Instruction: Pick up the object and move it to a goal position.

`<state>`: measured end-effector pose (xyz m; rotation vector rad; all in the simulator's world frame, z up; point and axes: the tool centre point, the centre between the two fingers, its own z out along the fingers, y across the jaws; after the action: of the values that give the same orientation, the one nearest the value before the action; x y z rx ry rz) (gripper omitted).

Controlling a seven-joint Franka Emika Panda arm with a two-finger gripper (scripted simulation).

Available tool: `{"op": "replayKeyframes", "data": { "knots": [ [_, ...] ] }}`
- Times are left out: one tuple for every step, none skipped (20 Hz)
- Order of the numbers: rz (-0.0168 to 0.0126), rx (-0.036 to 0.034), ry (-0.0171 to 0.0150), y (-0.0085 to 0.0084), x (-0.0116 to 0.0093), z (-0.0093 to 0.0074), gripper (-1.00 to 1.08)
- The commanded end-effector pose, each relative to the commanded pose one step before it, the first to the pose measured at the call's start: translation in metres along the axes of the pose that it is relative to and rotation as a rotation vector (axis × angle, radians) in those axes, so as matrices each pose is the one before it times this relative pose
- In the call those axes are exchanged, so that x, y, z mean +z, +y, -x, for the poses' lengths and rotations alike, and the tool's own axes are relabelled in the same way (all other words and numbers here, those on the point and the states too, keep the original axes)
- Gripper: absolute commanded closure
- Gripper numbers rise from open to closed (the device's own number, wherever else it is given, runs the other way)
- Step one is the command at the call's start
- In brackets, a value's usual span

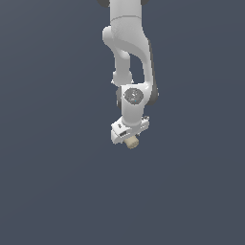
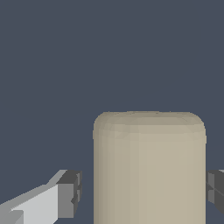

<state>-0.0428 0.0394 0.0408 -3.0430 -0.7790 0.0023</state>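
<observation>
Beige cylinder (image 1: 132, 142) beneath claw (image 1: 128, 137)

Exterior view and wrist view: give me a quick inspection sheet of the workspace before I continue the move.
Surface: plain dark grey-blue ground, no edge or markings visible.
Job's things: beige cylinder, sitting between the gripper's fingers; in the exterior view it shows just beneath the gripper.
Goal marker: nothing seen.
Clutter: nothing seen.
Gripper: white gripper pointing down; in the wrist view one finger pad stands apart from the cylinder, the other sits at its edge, contact not clear.
Cables: nothing seen.
Surroundings: uniform dark background; white arm enters from the top of the exterior view.
</observation>
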Motion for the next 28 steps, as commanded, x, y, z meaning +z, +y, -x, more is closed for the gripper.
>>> {"op": "replayKeyframes", "data": {
  "knots": [
    [0.00065,-0.00008,0.00121,0.00034,0.00117,-0.00055,1.08],
    [0.0,0.0,0.0,0.0,0.0,0.0,1.08],
    [0.0,0.0,0.0,0.0,0.0,0.0,1.08],
    [0.0,0.0,0.0,0.0,0.0,0.0,1.08],
    [0.0,0.0,0.0,0.0,0.0,0.0,1.08],
    [0.0,0.0,0.0,0.0,0.0,0.0,1.08],
    [0.0,0.0,0.0,0.0,0.0,0.0,1.08],
    [0.0,0.0,0.0,0.0,0.0,0.0,1.08],
    [0.0,0.0,0.0,0.0,0.0,0.0,1.08],
    [0.0,0.0,0.0,0.0,0.0,0.0,1.08],
    [0.00085,0.0004,0.00027,0.00041,-0.00088,0.00017,1.08],
    [0.0,0.0,0.0,0.00015,-0.00021,0.00017,1.08],
    [0.0,0.0,0.0,0.00046,-0.00062,0.00052,1.08],
    [0.0,0.0,0.0,0.00076,-0.00103,0.00086,1.08],
    [0.0,0.0,0.0,0.00107,-0.00144,0.00121,1.08],
    [0.0,0.0,0.0,0.00138,-0.00186,0.00155,1.08],
    [0.0,0.0,0.0,0.00169,-0.00228,0.0019,1.08],
    [0.0,0.0,0.0,0.00201,-0.0027,0.00225,1.08],
    [0.0,0.0,0.0,0.00232,-0.00313,0.0026,1.08],
    [0.0,0.0,0.0,0.00264,-0.00357,0.00296,1.08],
    [0.0,0.0,0.0,0.00297,-0.00401,0.00331,1.08],
    [0.0,0.0,0.0,0.00331,-0.00446,0.00368,1.08],
    [0.0,0.0,0.0,0.00365,-0.00492,0.00405,1.08],
    [0.0,0.0,0.0,0.004,-0.0054,0.00442,1.08],
    [0.0,0.0,0.0,0.00436,-0.00589,0.0048,1.08],
    [-0.00023,-0.00042,-0.0001,0.00454,-0.00627,0.00506,1.08],
    [0.0,0.0,0.0,0.00508,-0.00686,0.00554,1.08],
    [0.0,0.0,0.0,0.00543,-0.00734,0.00588,1.08]
  ]
}}
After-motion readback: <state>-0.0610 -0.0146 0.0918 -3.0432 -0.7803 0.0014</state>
